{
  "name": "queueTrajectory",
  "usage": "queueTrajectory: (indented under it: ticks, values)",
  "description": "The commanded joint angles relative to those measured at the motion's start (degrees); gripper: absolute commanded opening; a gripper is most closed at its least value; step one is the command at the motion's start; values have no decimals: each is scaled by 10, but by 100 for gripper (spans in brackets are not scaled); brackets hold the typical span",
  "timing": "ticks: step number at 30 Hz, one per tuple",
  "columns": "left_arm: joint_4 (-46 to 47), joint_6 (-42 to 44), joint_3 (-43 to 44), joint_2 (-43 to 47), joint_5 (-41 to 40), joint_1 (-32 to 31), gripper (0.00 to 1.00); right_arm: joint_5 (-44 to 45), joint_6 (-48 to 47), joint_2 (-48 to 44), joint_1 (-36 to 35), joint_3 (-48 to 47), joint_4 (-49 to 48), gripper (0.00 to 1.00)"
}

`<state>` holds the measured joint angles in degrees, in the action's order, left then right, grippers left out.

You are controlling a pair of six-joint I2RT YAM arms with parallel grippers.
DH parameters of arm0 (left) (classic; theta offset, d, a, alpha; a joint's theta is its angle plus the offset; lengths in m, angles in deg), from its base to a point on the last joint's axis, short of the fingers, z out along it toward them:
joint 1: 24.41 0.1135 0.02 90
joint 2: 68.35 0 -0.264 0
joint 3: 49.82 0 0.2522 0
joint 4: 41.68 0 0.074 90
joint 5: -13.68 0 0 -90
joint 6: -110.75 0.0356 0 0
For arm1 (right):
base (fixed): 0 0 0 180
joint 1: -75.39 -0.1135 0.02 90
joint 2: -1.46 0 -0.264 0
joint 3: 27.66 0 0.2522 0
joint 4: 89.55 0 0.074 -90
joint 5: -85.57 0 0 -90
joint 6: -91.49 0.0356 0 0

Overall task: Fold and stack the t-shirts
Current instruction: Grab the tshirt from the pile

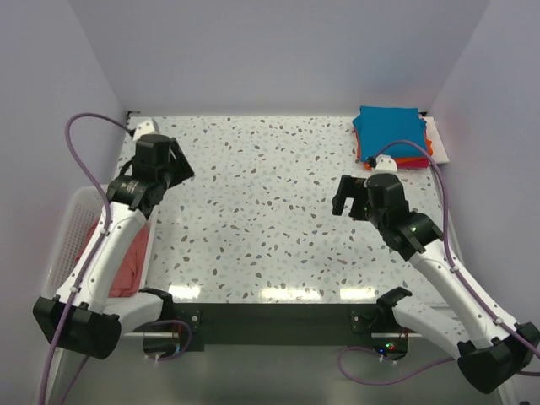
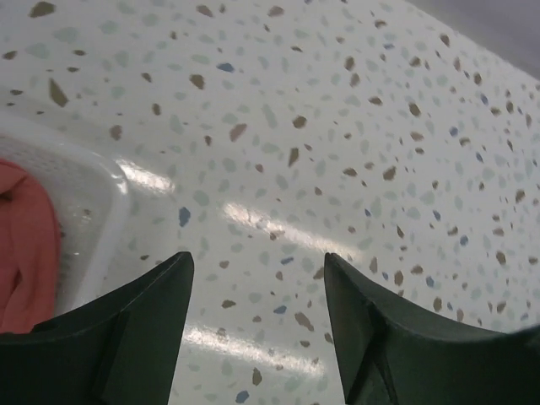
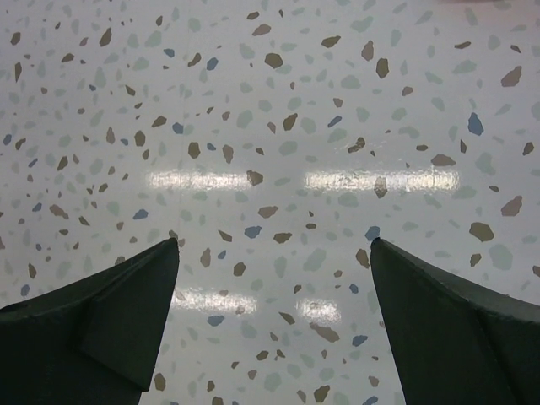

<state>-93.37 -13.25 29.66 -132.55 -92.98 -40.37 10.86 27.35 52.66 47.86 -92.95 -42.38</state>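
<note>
The left gripper [image 1: 175, 167] and right gripper [image 1: 344, 196] are both open and hold nothing. From above, a folded stack [image 1: 388, 135] sits in the far right corner. The left wrist view shows the red shirt [image 2: 24, 245] in the basket [image 2: 93, 198]. The right wrist view shows only table [image 3: 278, 110]. The shirt looks soft and floppy, so pinch a top fold.

1. Table [image 1: 278, 211]: smooth, glossy, speckled stone-like top that mirrors the lamp strips.
2. Basket [image 1: 61, 232]: white plastic mesh, slightly shiny.
3. Dusty-red t-shirt [image 1: 128, 266]: soft, matt cloth, creased.
4. Teal-blue t-shirt [image 1: 386, 131]: matt cloth, lying smooth.
5. Left pincer [image 2: 257, 261], right pincer [image 3: 274, 243]: dark, matt, smooth plastic.
</note>
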Motion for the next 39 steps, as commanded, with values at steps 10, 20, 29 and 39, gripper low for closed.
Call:
queueTrajectory:
  ticks: [10,20,29,39]
  values:
    - [-51,-146,-87,-87,-53,361,78,-76,-6,52,1,12,-20,99]
    - [23,-191,-161,-226,-57,385,75,-111,-9,56,0,21,-29,99]
    - [27,-152,-154,-176,-38,385,10,-119,-9,44,1,29,-34,99]
    - [17,-42,-53,28,11,386,0,-149,-9,50,0,16,-49,99]
